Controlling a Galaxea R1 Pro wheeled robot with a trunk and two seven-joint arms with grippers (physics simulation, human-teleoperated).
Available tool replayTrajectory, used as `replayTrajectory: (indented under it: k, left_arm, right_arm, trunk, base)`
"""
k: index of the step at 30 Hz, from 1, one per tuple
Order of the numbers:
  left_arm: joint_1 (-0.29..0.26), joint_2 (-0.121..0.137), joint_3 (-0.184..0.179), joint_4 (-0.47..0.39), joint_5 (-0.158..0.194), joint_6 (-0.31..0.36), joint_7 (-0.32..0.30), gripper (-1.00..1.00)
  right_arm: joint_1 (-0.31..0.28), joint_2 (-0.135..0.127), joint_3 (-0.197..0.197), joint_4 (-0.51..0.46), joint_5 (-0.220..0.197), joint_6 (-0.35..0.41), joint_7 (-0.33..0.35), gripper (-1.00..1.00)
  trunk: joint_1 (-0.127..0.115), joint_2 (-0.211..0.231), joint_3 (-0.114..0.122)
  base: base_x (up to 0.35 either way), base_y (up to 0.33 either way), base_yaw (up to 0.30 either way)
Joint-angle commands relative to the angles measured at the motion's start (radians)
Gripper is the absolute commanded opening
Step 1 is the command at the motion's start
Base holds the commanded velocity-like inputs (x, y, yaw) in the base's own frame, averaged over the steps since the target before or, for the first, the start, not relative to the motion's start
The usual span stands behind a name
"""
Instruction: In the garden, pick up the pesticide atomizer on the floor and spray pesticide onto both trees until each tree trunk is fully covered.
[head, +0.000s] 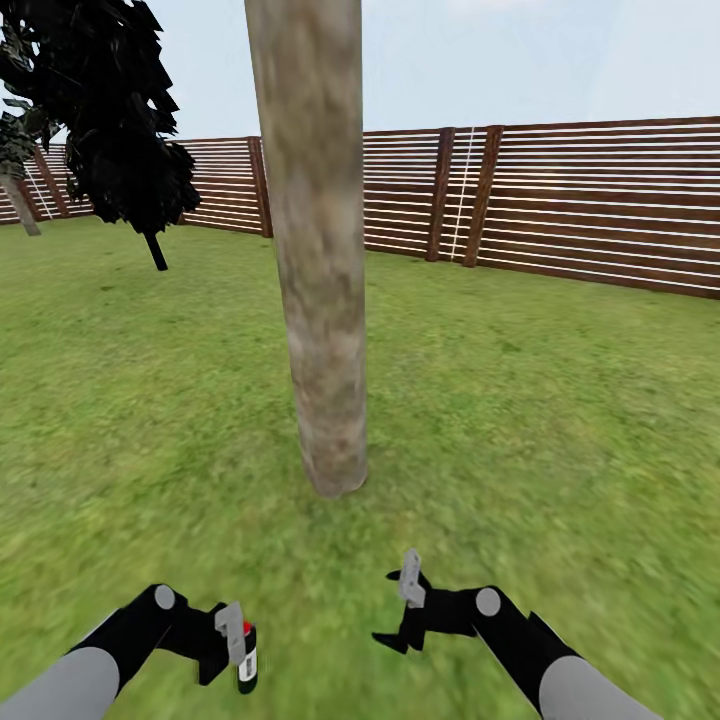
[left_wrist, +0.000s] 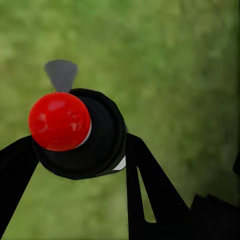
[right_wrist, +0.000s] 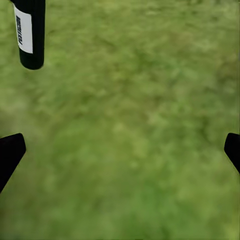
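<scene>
On the lawn, the left gripper clamps one pesticide atomizer, its single red cap rising between the two black fingers and its white label facing outward. The right gripper, beside it and apart, holds nothing, its two fingertips spread wide over grass. One thick mottled tree trunk stands ahead between both grippers. One dark narrow tree, possibly a second behind it, fronts the slatted fence.

Over blurry grass, the dark atomizer (white label showing) hangs beyond wide-apart fingertips.
</scene>
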Motion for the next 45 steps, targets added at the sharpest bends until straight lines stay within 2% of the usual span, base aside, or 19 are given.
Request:
replayTrajectory:
  k: [1,5,6,7,10,14,18,19,24,26,29,31,45]
  left_arm:
    - [0.0,-0.006,0.002,-0.001,-0.009,-0.01,-0.002,-1.0]
    - [-0.001,-0.049,-0.001,-0.001,-0.016,-0.012,-0.002,-1.0]
    - [-0.001,-0.059,-0.001,-0.002,-0.022,-0.012,-0.002,-1.0]
    - [-0.002,-0.085,-0.002,-0.002,-0.035,-0.011,-0.002,-1.0]
    - [-0.003,-0.122,-0.002,-0.003,-0.052,-0.01,-0.002,-1.0]
    - [-0.02,-0.132,-0.001,-0.002,-0.053,-0.01,-0.009,-1.0]
    - [-0.022,-0.133,-0.001,-0.002,-0.055,-0.012,-0.03,-1.0]
    - [-0.022,-0.133,-0.001,-0.001,-0.055,-0.013,-0.032,-1.0]
    - [-0.022,-0.136,-0.001,-0.001,-0.055,-0.015,-0.033,-1.0]
    - [-0.022,-0.146,-0.004,-0.001,-0.055,-0.017,-0.033,-1.0]
    - [-0.022,-0.165,-0.068,-0.001,-0.055,-0.012,-0.031,-1.0]
    - [-0.022,-0.177,-0.083,-0.002,-0.055,-0.01,-0.031,-1.0]
    - [-0.023,-0.225,-0.084,-0.038,-0.042,-0.009,-0.018,-1.0]
  right_arm:
    - [-0.001,0.0,0.001,-0.005,0.01,-0.006,0.01,1.0]
    - [-0.001,0.002,0.003,-0.047,0.01,-0.005,0.089,1.0]
    - [-0.001,0.003,0.003,-0.053,0.01,-0.005,0.094,1.0]
    - [-0.002,0.005,0.003,-0.058,0.01,-0.005,0.098,1.0]
    - [-0.002,0.016,0.003,-0.059,0.011,-0.005,0.101,1.0]
    - [-0.003,0.023,0.003,-0.058,0.012,-0.005,0.101,1.0]
    - [-0.003,0.023,0.003,-0.058,0.054,-0.005,0.1,1.0]
    - [-0.003,0.023,0.003,-0.058,0.065,-0.006,0.101,-1.0]
    - [-0.003,0.023,0.002,-0.059,0.066,-0.006,0.101,-1.0]
    - [-0.003,0.024,0.002,-0.06,0.065,-0.006,0.101,-1.0]
    - [-0.003,0.032,0.002,-0.061,0.066,-0.006,0.101,-1.0]
    - [-0.003,0.037,0.002,-0.061,0.066,-0.005,0.101,-1.0]
    - [-0.003,0.058,0.002,-0.063,0.066,-0.005,0.101,-1.0]
  trunk:
    - [0.0,0.0,-0.001]
    - [0.0,0.0,-0.001]
    - [0.0,0.0,-0.001]
    - [0.0,0.0,-0.001]
    - [0.0,0.0,-0.001]
    - [0.0,0.0,-0.001]
    - [0.0,0.0,-0.001]
    - [0.0,0.0,-0.001]
    - [0.0,0.0,-0.001]
    - [0.0,0.0,-0.001]
    - [0.0,0.0,-0.001]
    - [0.0,0.0,-0.001]
    - [0.0,0.0,-0.001]
  base:
    - [0.0,0.0,0.0]
    - [0.0,0.0,0.0]
    - [0.0,0.0,0.0]
    - [0.0,0.0,0.0]
    - [0.0,0.0,0.0]
    - [0.0,0.0,0.0]
    - [0.0,0.0,0.0]
    - [0.0,0.0,0.0]
    - [0.0,0.0,0.0]
    - [0.0,0.0,0.0]
    - [0.0,0.0,0.0]
    - [0.0,0.0,0.0]
    - [0.0,0.0,0.0]
